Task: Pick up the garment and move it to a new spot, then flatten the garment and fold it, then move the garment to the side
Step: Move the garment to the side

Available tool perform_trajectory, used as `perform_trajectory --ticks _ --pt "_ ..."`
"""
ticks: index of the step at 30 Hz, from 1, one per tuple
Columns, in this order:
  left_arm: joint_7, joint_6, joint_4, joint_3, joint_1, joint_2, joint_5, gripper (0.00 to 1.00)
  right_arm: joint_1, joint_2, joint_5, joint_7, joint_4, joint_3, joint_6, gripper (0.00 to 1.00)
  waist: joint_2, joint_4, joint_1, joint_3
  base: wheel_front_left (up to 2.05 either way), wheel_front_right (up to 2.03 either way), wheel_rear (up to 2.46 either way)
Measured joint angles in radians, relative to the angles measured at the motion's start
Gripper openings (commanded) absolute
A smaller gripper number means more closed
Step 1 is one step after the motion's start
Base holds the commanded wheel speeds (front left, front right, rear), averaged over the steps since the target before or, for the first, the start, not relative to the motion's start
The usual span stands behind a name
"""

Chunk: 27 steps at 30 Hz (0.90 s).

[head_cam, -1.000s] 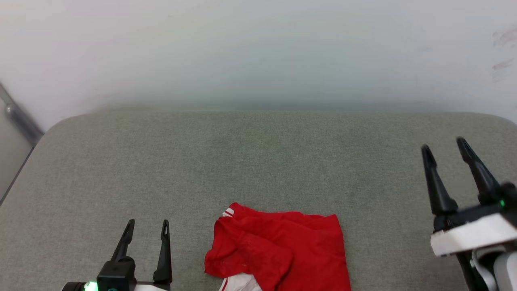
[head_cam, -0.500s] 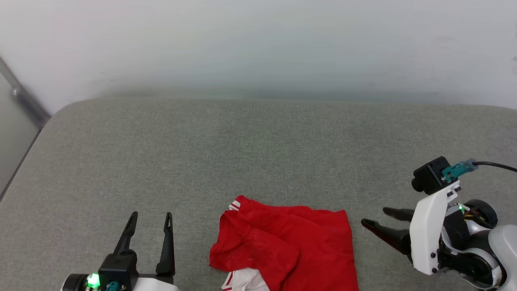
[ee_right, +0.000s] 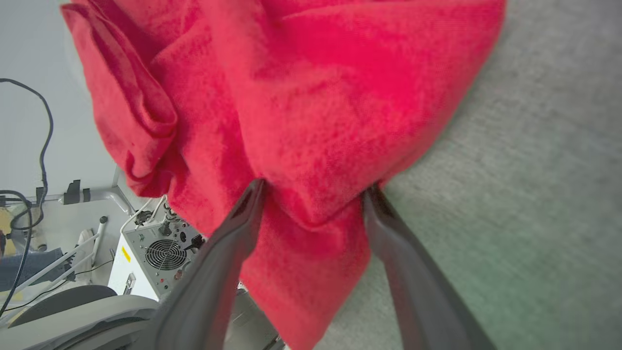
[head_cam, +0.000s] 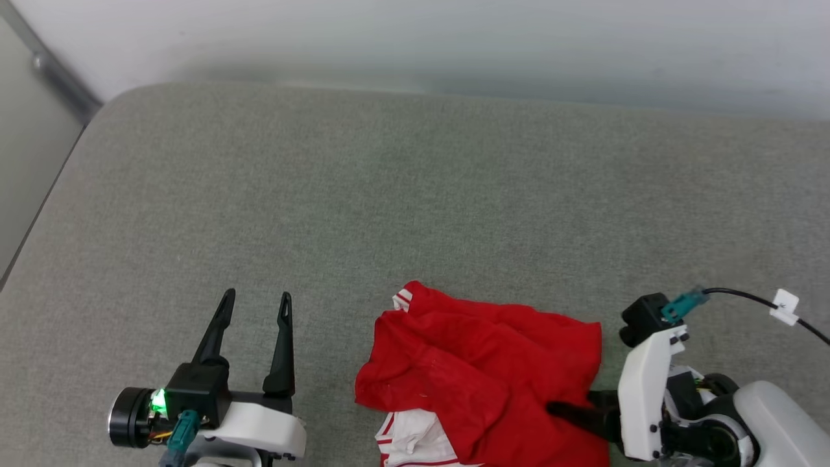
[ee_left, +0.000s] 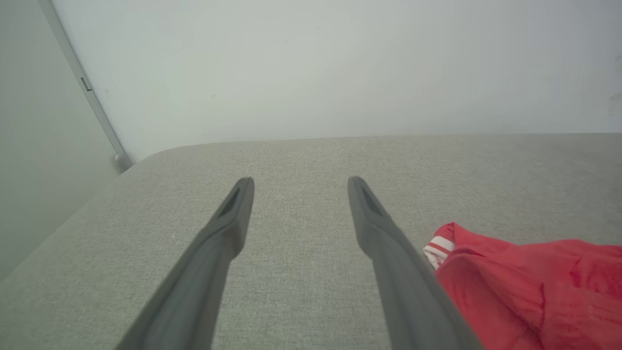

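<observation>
Your garment [head_cam: 480,370] is lying bunched at the near edge of the grey cushion [head_cam: 389,194], a little right of the middle. Its red cloth is facing up, and a white sleeve [head_cam: 415,441] is poking out at the near left of the heap. In the right wrist view, part of the garment is hanging over that near edge, with a fan-fronted box [ee_right: 160,253] standing on the floor below.

You are looking at rumpled cloth, neither spread flat nor lying in a tidy fold. Flattening, folding and the move to the side therefore seem to be what is left. Whether this near edge is the new spot or the place it is being picked up from, the pictures are not settling.

The right claw [ee_right: 313,187] is reaching in from the garment's right side. It is spread wide, with its two fingers [ee_right: 223,253] straddling a thick ridge of red cloth and the tips pressing into it. The jaws are not pinched together, so nothing is gripped.

The left claw [head_cam: 256,297] is hovering over the cushion's near left part, well apart from the garment. It is released and holding nothing.
</observation>
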Motion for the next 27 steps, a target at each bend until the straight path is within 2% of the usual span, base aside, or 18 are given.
perform_trajectory --ticks 7,10,11,12,19,27 --pt "0.000 -0.007 0.005 -0.005 -0.038 -0.004 -0.001 1.00 -0.034 0.044 0.003 -0.043 0.058 0.065 0.000 1.00 0.0000 0.034 -0.0001 0.061 0.00 0.00 0.00" --pt "0.000 -0.007 0.007 -0.007 -0.043 -0.006 -0.001 1.00 -0.050 0.044 0.003 -0.067 0.066 0.102 0.001 1.00 0.0000 0.044 -0.0001 0.072 0.00 0.00 0.00" --pt "0.000 -0.007 0.009 -0.007 -0.043 -0.006 -0.001 1.00 -0.053 0.040 0.004 -0.078 0.067 0.114 0.001 0.46 0.0000 0.046 -0.0001 0.072 0.00 0.00 0.00" --pt "0.000 -0.007 0.011 -0.007 -0.044 -0.007 -0.001 1.00 -0.057 0.034 0.003 -0.094 0.067 0.124 0.001 0.00 0.0000 0.046 -0.0002 0.071 0.00 0.00 0.00" --pt "0.000 -0.006 0.021 0.001 -0.033 -0.008 -0.001 1.00 -0.100 -0.015 0.004 -0.199 0.058 0.195 0.000 0.00 0.0000 0.034 -0.0001 0.033 0.00 0.00 0.00" --pt "0.000 0.007 0.020 0.011 0.031 -0.010 -0.004 1.00 -0.213 -0.141 -0.016 -0.244 -0.058 0.281 0.000 0.00 0.0000 -0.024 -0.0002 -0.040 0.00 0.00 0.00"
